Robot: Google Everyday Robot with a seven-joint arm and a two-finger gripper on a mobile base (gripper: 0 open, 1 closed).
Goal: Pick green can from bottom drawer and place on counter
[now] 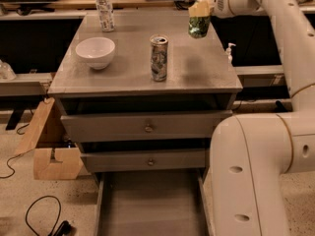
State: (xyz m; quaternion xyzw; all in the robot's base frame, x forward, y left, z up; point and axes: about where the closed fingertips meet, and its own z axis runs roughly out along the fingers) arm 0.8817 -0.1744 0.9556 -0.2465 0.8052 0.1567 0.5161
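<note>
Gripper (199, 9) is at the top right, over the back right corner of the counter (128, 75). It's clamped on the top of the green can (199, 27), and the can hangs upright under it. The finger pads are just a pale yellowish blob around the lid, so I can't make out the individual fingers. The can looks slightly off the surface, but from this angle I can't say for sure there's a gap under it.

Also on the counter:
- white bowl (95, 51) on the left
- tall silver-and-black can (158, 58) near the middle, upright, well apart from the green can
- clear bottle (104, 11) at the back left, with its cap cut off by the top edge

Bottom drawer (147, 205) is pulled out at floor level with a bare floor. Its front end is cut off by the lower edge. Its right wall is mostly visible just left of the arm (256, 171), which fills the right foreground. The two upper drawers (145, 127) are slightly out, with dark gaps above them, so their insides aren't readable.

Cardboard box (51, 156) sits left of the cabinet, and a black cable (42, 213) lies on the floor. A small pump bottle (229, 50) is behind the counter's right edge, partly hidden.
</note>
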